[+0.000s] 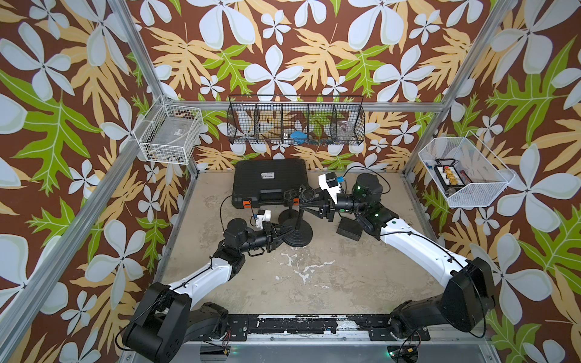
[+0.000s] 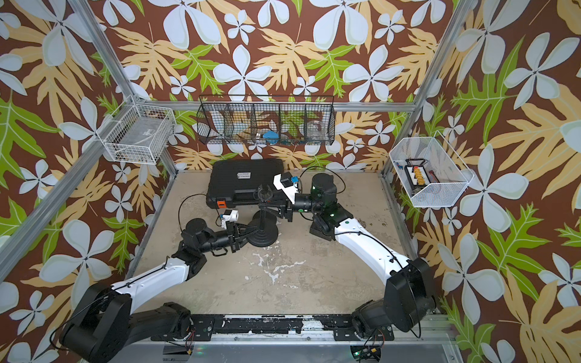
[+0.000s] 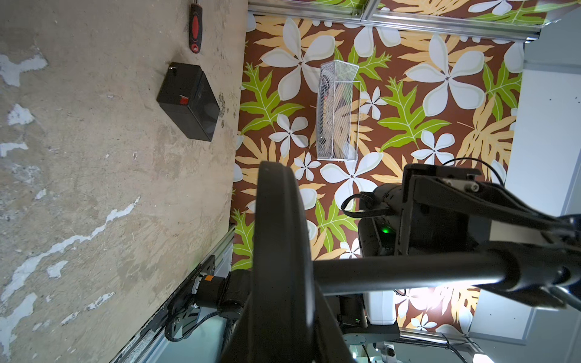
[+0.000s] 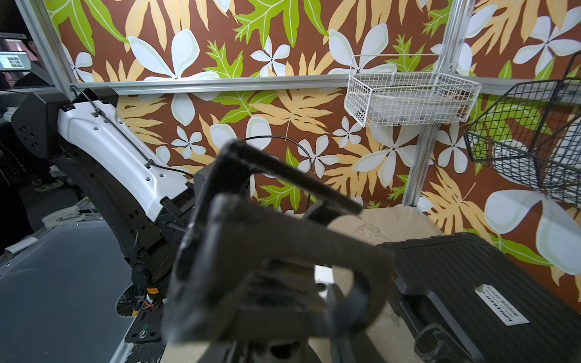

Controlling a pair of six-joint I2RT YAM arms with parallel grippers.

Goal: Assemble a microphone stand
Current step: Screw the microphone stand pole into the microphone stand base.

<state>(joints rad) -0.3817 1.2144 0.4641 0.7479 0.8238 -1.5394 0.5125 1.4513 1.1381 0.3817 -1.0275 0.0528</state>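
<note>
The left gripper (image 1: 290, 228) reaches in from the left. It is pinched shut on the left rim of the round base (image 1: 302, 241). The base is over the middle of the table (image 1: 314, 276). It is lifted well clear of the table.

A thin black pole (image 1: 299, 221) stands up from the middle of the base. So the long way of the stand goes up and down, not along the table.

The right gripper (image 1: 301, 208) reaches in from the right, at the top end of the pole. It has one finger on each side of that end, very close to it. I cannot tell if they squeeze it yet. The right arm is nearer the top of the stand. The left arm is nearer the bottom.

I think the next move is a turn or a push along the pole's up-and-down line, with the left gripper holding the base firm. If the top grip is off to one side, the pole could tip.

A black case (image 1: 267, 182) lies just far of the stand. A small black box (image 1: 349, 228) lies to its right.
</note>
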